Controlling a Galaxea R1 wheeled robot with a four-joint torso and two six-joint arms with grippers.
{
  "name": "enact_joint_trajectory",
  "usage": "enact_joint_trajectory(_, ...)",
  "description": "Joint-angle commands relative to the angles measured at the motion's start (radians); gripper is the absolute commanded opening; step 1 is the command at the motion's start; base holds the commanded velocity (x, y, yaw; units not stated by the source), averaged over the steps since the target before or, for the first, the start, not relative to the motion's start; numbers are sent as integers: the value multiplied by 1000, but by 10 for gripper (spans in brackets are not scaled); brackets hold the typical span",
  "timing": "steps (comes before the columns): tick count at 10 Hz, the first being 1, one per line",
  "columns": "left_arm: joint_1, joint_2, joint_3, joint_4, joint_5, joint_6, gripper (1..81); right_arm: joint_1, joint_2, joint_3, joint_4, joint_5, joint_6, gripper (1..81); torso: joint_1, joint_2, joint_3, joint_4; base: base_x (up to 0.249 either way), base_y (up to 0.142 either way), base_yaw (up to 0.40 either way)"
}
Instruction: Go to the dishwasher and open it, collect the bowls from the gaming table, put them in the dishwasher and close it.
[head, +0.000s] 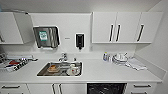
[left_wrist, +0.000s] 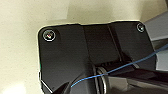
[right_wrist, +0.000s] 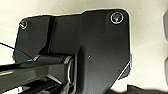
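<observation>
In the head view I face a white kitchen counter (head: 100, 72). Below its front edge, right of centre, is a dark bay (head: 106, 89) with faint light shapes inside, where the dishwasher sits. Whether this is its open inside or its front I cannot tell. The bowls and the gaming table are out of view. Each wrist view has the robot's dark plate over a pale floor.
A steel sink (head: 60, 69) with dishes in it sits left of centre, under a faucet (head: 63, 57). Stacked plates (head: 120, 58) and a cloth (head: 136, 65) lie at the counter's right. White wall cabinets (head: 126, 27), a towel dispenser (head: 46, 37) and a soap dispenser (head: 79, 41) hang above.
</observation>
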Motion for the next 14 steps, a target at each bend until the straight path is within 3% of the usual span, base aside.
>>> enact_joint_trajectory(1, -49, -5, -2, 3, 50, 8, 811, 57, -3, -3, -7, -59, -1, 811, 0, 0, 0, 0, 0, 0, 358)
enact_joint_trajectory(6, -47, -7, 3, 31, 36, 10, 811, 58, -3, -6, -7, -61, -1, 811, 0, 0, 0, 0, 0, 0, 364)
enact_joint_trajectory(9, -47, -16, 3, 31, 35, 12, 811, 58, -3, -3, -22, -61, -36, 811, 0, 0, 0, 0, 0, 0, 366)
enact_joint_trajectory(14, -47, -20, 3, 31, 29, 12, 811, 52, -6, -6, -22, -61, -36, 811, 0, 0, 0, 0, 0, 0, 366)
